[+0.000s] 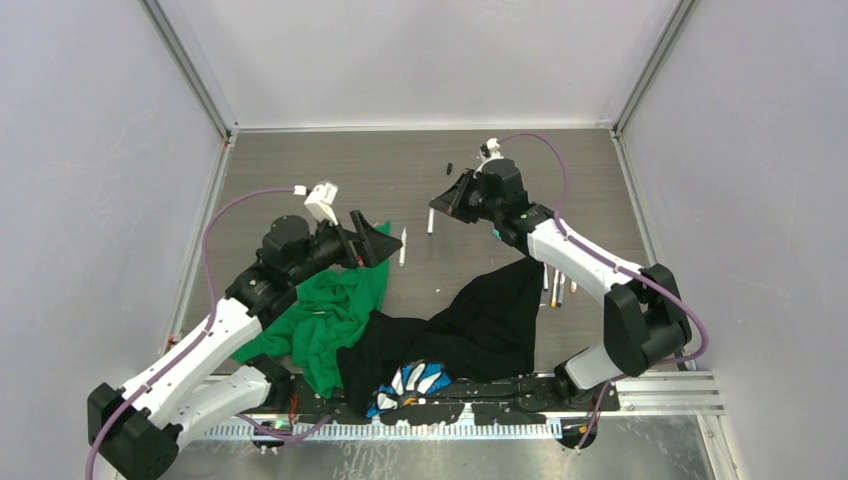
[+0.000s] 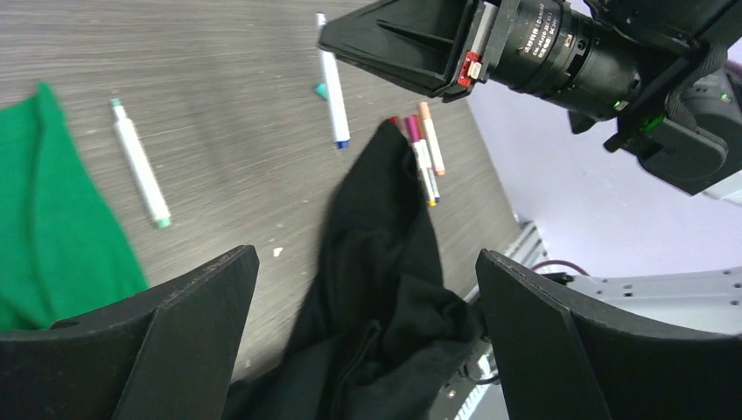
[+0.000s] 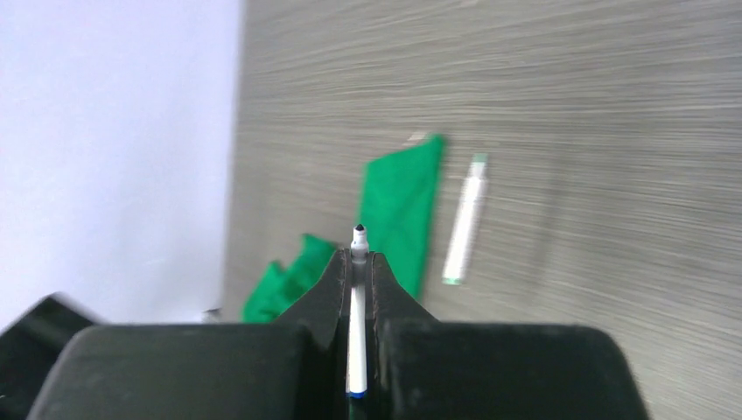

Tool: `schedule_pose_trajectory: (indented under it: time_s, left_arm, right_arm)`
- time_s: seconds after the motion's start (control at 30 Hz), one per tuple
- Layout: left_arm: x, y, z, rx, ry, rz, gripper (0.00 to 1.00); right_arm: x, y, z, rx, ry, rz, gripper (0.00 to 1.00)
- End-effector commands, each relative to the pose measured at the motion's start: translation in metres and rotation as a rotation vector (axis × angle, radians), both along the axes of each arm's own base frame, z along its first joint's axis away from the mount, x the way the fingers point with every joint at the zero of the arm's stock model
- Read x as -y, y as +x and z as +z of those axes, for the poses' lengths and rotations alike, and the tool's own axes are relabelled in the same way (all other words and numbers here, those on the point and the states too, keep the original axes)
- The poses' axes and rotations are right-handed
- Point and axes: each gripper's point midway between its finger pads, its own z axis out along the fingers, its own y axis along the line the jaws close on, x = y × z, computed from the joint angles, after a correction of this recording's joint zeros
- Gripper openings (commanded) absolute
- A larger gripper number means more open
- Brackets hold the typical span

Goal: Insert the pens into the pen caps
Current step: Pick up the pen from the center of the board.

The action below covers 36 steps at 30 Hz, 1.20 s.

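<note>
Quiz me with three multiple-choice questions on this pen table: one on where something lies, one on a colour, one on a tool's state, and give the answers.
1. Where does the green-ended pen lie?
A) on the bare table beside the green cloth
B) on top of a black cloth
C) against the back wall

2. What colour marks one end of the pen in the right tool?
A) red
B) blue
C) orange

3. How does the right tool stand?
A) wide open
B) shut on the pen
C) shut on a cap

Answers:
1 A, the top view shows it on wood grain by the cloth's edge.
2 B, a blue band shows low on the barrel in the right wrist view.
3 B, both fingers press the barrel, its nib poking out past them.
</note>
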Motion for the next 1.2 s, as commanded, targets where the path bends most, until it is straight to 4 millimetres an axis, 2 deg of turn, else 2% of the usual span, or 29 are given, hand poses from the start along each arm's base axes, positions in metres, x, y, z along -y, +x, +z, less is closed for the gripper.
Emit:
schedule_pose_trajectory:
  time_s: [0.0,0.17,0.37,0.57,0.63,0.73,0.9,1.0,1.03,1.07,1.17]
  left_arm:
    - [0.027,0.001,0.032,0.064,-0.135,-0.062,0.98]
    - [0.038,0.005,0.03,0.032,-0.16,-0.086,0.88]
    - [0.03,0.016,0.035,0.035,-0.156,-0.006,0.74]
    - [0.021,0.029,0.031,0.011,-0.141,0.089,0.55]
    - [0.021,0.031,0.031,0.002,-0.136,0.095,0.4]
    - [0.019,0.031,0.034,0.006,-0.143,0.108,0.31]
    - [0.016,0.029,0.035,0.003,-0.133,0.114,0.01]
    - [0.014,0.025,0.029,-0.008,-0.096,0.102,0.0]
    - [0.013,0.024,0.029,-0.002,-0.08,0.092,0.0]
    - [0.013,0.022,0.031,0.003,-0.074,0.073,0.0]
    - [0.007,0.012,0.044,0.058,-0.06,-0.043,0.0]
  right_arm:
    - [-0.045,-0.023,0.087,0.149,0.306,0.108,0.01]
    - [-0.064,-0.041,0.122,0.206,0.405,0.161,0.01]
    - [-0.085,-0.06,0.139,0.232,0.434,0.242,0.01]
    - [-0.099,-0.08,0.147,0.242,0.45,0.291,0.01]
    - [-0.102,-0.086,0.148,0.249,0.448,0.303,0.01]
    - [-0.106,-0.09,0.148,0.257,0.438,0.307,0.01]
    - [-0.105,-0.09,0.144,0.281,0.41,0.29,0.01]
    - [-0.099,-0.085,0.141,0.311,0.343,0.266,0.01]
    - [-0.094,-0.081,0.138,0.324,0.296,0.248,0.04]
    - [-0.088,-0.077,0.136,0.34,0.241,0.227,0.11]
    - [-0.064,-0.061,0.127,0.381,0.026,0.151,0.4]
